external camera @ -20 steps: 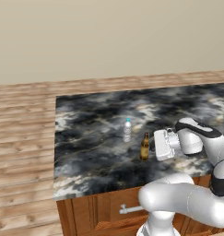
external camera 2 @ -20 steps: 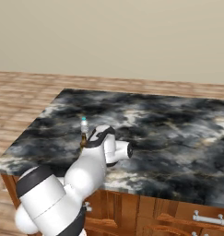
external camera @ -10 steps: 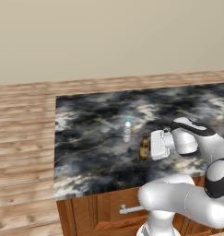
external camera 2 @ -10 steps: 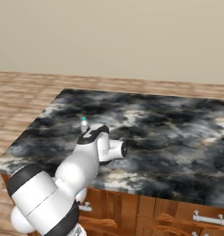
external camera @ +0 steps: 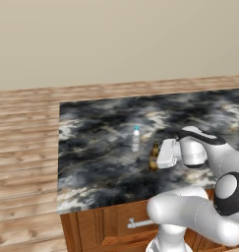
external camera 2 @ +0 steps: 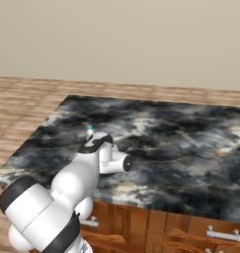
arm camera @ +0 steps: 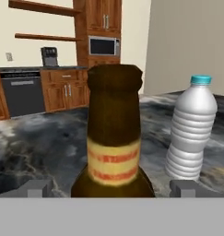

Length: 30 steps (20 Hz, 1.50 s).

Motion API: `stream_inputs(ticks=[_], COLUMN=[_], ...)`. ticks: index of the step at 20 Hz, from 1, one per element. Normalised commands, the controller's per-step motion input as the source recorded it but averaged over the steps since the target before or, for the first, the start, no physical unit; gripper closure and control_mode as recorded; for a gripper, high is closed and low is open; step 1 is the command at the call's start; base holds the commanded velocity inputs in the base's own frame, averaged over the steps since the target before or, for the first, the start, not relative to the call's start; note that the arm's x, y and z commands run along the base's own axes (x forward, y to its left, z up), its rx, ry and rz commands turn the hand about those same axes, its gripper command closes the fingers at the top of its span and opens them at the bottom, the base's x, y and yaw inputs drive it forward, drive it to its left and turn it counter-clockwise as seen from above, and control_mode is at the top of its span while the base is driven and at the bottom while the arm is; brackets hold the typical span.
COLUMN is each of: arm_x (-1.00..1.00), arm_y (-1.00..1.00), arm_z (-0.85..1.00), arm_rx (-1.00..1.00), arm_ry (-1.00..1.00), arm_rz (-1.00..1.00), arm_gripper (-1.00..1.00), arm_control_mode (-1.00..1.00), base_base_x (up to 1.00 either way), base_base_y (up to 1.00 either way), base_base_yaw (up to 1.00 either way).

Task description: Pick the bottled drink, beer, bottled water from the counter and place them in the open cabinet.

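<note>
The beer [arm camera: 114, 152], an amber-brown bottle with a yellowish neck label, stands upright on the marbled counter [external camera: 96, 142]. It sits close in front of the hand, between the two fingertips [arm camera: 37, 188]. My gripper [arm camera: 113, 188] is open, its jaws wide on either side of the bottle and apart from it. From the left base view the gripper [external camera: 160, 156] reaches level toward the beer [external camera: 153, 157]. The bottled water [arm camera: 191, 133], clear and ribbed with a blue-green cap, stands just beyond and beside it [external camera: 135, 139]; its cap [external camera 2: 90, 128] peeks over my arm. The bottled drink and the open cabinet are out of view.
The counter's front edge runs over a wooden base with a grey drawer handle [external camera: 140, 223]. A wooden floor [external camera: 22, 147] lies to the left. Far off in the hand view stand cabinets, a microwave [arm camera: 104, 46] and a dishwasher [arm camera: 23, 94].
The hand has slid a little to the left, closer around the beer, and the arm's elbow has swung lower. The bottles have not moved.
</note>
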Motion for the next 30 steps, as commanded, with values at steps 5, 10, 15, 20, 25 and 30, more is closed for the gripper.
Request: stream_inputs(ticks=[5, 10, 15, 20, 25, 30], arm_x=[0.11, 0.11, 0.0, -0.11, -0.23, -0.38], arm_y=[0.01, 0.03, 0.0, -0.1, -0.17, -0.23], arm_z=[0.0, 0.0, 0.04, 0.59, 0.86, 0.86], arm_rx=[0.0, 0.0, 0.0, 0.01, 0.02, 0.01], arm_ry=[0.0, 0.0, 0.0, 0.03, 0.05, 0.06], arm_rz=[-0.12, -0.04, -0.01, -0.14, -0.17, -0.2], arm_gripper=[-1.0, 1.0, 1.0, 1.0, 1.0, 1.0], arm_control_mode=[-1.0, -1.0, -1.0, -1.0, -1.0, -1.0], base_base_x=[0.0, 0.0, 0.0, 0.0, 0.0, 0.0], base_base_y=[0.0, 0.0, 0.0, 0.0, 0.0, 0.0], base_base_yaw=[0.0, 0.0, 0.0, 0.0, 0.0, 0.0])
